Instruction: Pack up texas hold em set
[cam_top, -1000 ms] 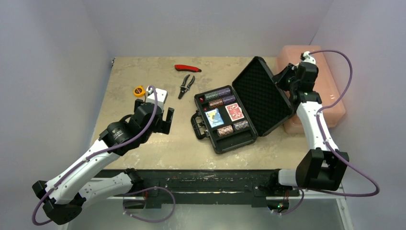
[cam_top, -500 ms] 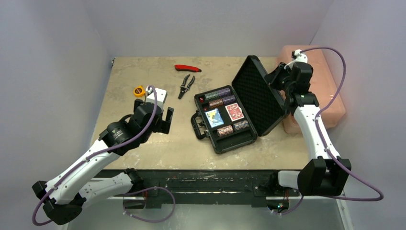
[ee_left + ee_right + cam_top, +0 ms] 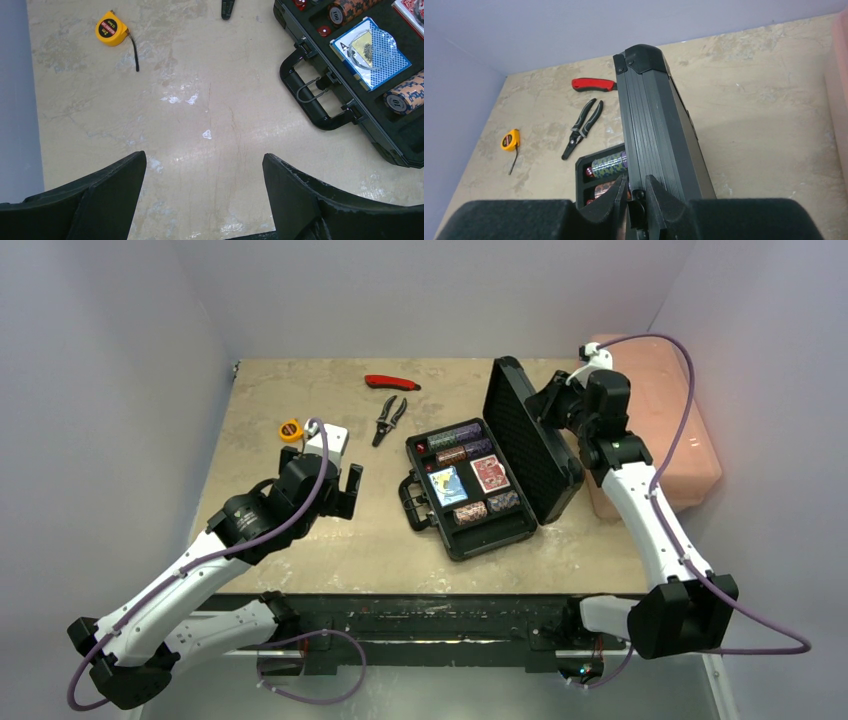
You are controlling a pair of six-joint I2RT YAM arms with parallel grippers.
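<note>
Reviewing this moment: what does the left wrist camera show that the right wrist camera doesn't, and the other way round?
Left wrist only: the open left pincer, the case handle and the blue card deck.
Right wrist only: the right pincer closed on the edge of the raised lid, the red-handled tool and a strip of the pink box.
Both: the table, the yellow tape measure, the pliers (only their tip in the left wrist view) and chip stacks.

A beige mottled counter (image 3: 320,540) carries a black plastic briefcase (image 3: 492,538) right of centre, with a large pink plastic box (image 3: 685,430) beside it. Further left lie black-handled pliers (image 3: 389,418), a red-handled implement (image 3: 392,382) and a yellow tape measure (image 3: 290,429).
</note>
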